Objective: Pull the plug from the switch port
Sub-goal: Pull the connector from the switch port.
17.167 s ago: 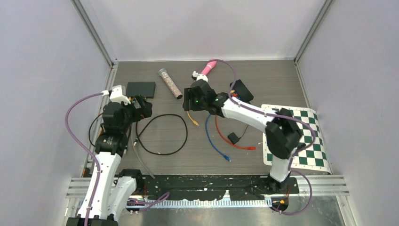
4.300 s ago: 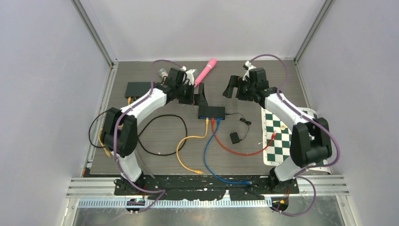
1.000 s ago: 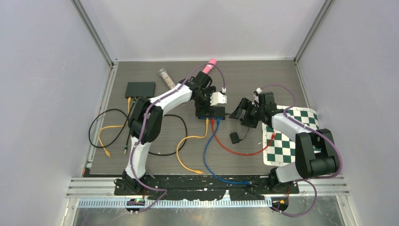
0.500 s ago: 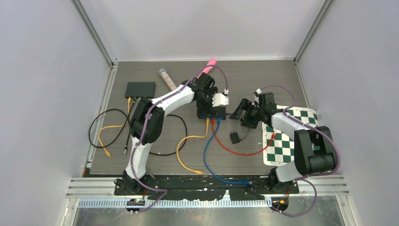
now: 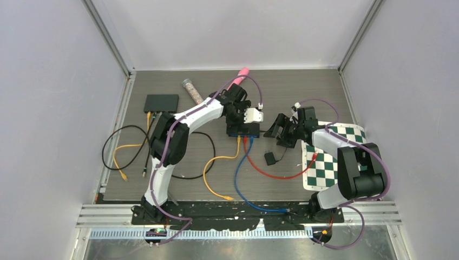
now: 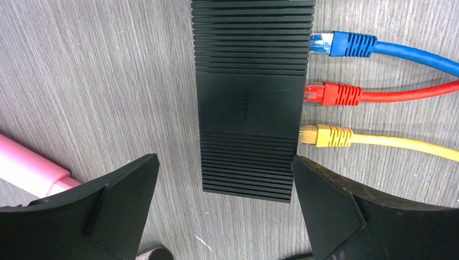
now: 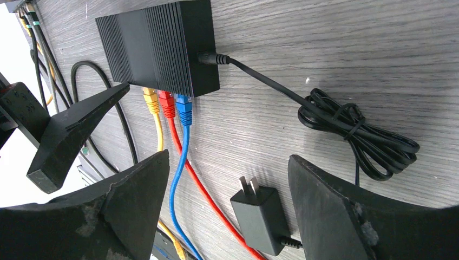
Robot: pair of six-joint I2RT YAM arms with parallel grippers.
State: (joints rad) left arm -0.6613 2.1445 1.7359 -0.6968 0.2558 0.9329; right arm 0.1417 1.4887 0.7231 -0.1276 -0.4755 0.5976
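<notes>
Over the switch (image 6: 249, 103) | left pincer (image 6: 224, 158) apart | right pincer (image 7: 228, 157) apart alongside | plugs (image 6: 331, 94) still seated

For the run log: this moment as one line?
left pincer: open over switch | right pincer: open beside switch | blue plug, red plug, yellow plug: seated | step: no grasp yet

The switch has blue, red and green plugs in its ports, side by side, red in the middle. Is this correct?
Not quite. In the left wrist view the switch holds a blue plug, a red plug and a yellow plug, not a green one, side by side, red in the middle.
</notes>
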